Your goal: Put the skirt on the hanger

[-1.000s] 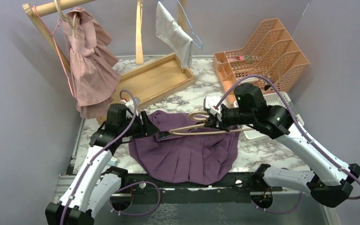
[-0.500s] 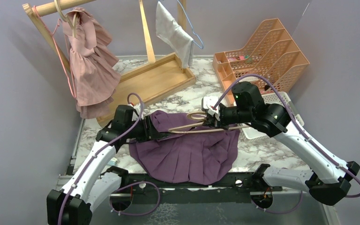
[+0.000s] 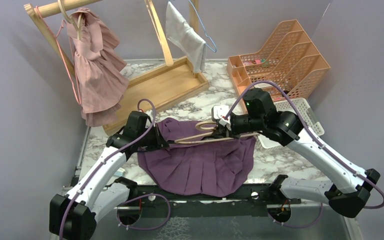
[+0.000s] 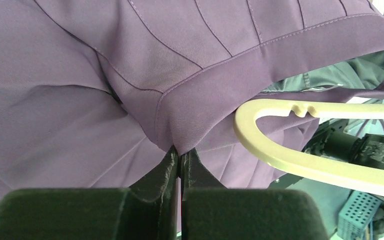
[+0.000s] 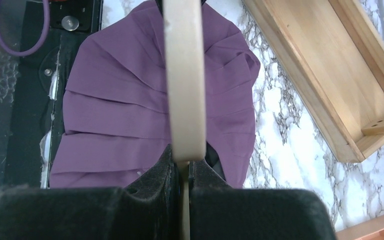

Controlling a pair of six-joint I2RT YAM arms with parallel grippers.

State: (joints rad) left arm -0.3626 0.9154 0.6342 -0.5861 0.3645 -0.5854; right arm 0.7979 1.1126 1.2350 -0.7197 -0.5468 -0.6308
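Purple skirt spread flat on the marble surface, roughly midway between the two arms, hem toward the near edge, waistband on the far side. Left claw at the waistband's left end, pinched tight on a raised fold of the cloth (fingertips pressed together, fabric bunched just above them). Wooden hanger level above the waistband, its rounded left end just right of that pinched fold; whether inside the waist opening or only beside it, cannot tell. Right claw clamped narrow on the hanger near its hook, over the skirt's far right part. Wooden tray farther back, well apart.
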